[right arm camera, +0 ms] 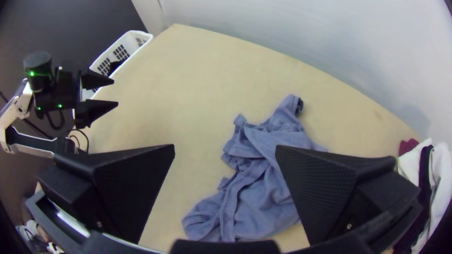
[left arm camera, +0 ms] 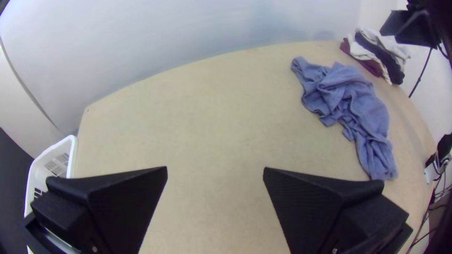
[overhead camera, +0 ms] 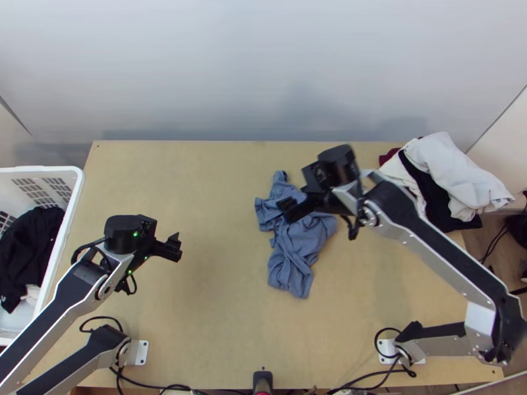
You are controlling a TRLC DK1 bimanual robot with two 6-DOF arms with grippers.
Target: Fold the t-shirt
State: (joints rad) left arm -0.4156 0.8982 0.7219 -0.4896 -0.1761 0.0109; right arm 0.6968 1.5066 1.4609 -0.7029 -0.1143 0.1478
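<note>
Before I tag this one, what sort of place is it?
Probably a robot workbench for handling laundry: two mounted arms stand at a light wooden table, with a white basket holding dark cloth at one side and a pile of garments at the far corner.

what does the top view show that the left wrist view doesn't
Top view: the left arm and its base plate.
Left wrist view: the ribbed inside of a finger on the open left gripper.
Both: the blue shirt lying bunched on the table, the white basket at one side, and the pile of clothes near the far corner.
</note>
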